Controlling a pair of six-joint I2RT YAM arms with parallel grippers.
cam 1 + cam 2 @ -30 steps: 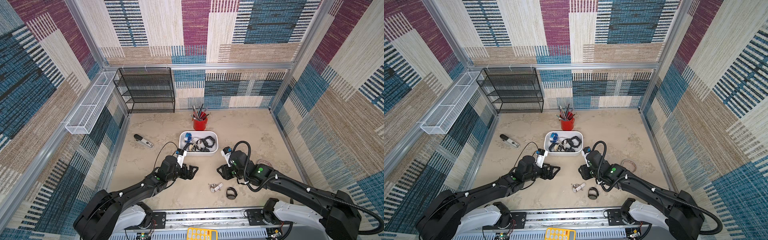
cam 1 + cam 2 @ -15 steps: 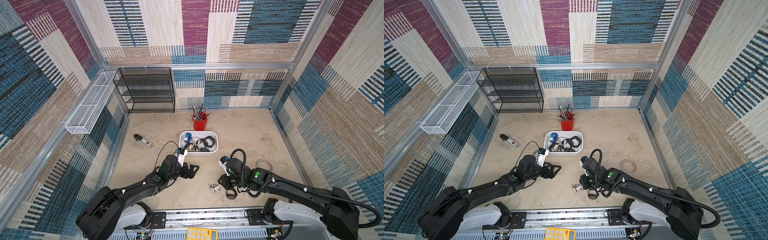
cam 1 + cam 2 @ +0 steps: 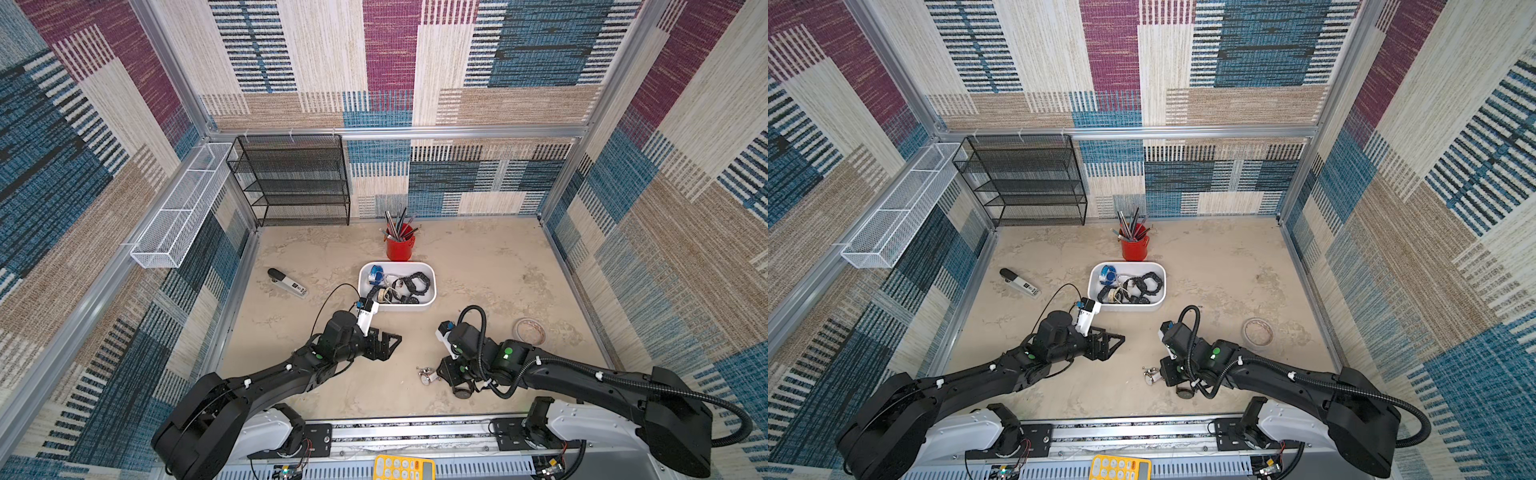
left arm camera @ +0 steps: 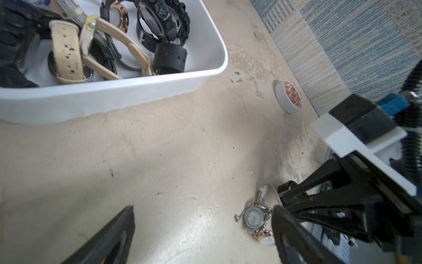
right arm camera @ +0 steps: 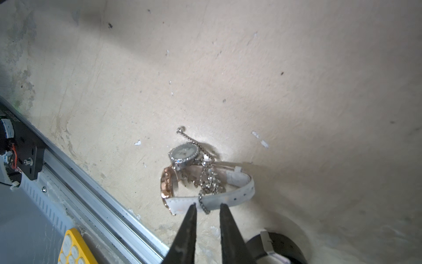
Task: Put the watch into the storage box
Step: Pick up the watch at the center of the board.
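The right gripper [image 5: 207, 206] is holding its black fingers [image 5: 189, 224] narrowed at the white-strapped watch [image 5: 237, 193]; a grip cannot be told. It is lying on the tabletop [image 5: 228, 68], smooth strap looped crosswise to the fingers, rose-gold case on edge, a jewelled silver watch [image 5: 183, 153] draped across it, well apart from the plastic storage box [image 3: 399, 308]. The left gripper [image 3: 390, 347] is gaping wide.

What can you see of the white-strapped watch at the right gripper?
The white-strapped watch has a round rose-gold case standing on edge and a pale strap with punched holes, curled into a loop. It lies on the beige table near the front rail. A silver crystal-rimmed watch leans on it, its chain draped across the strap. The right gripper straddles the strap's edge, jaws narrowly apart; a firm grip is not evident.
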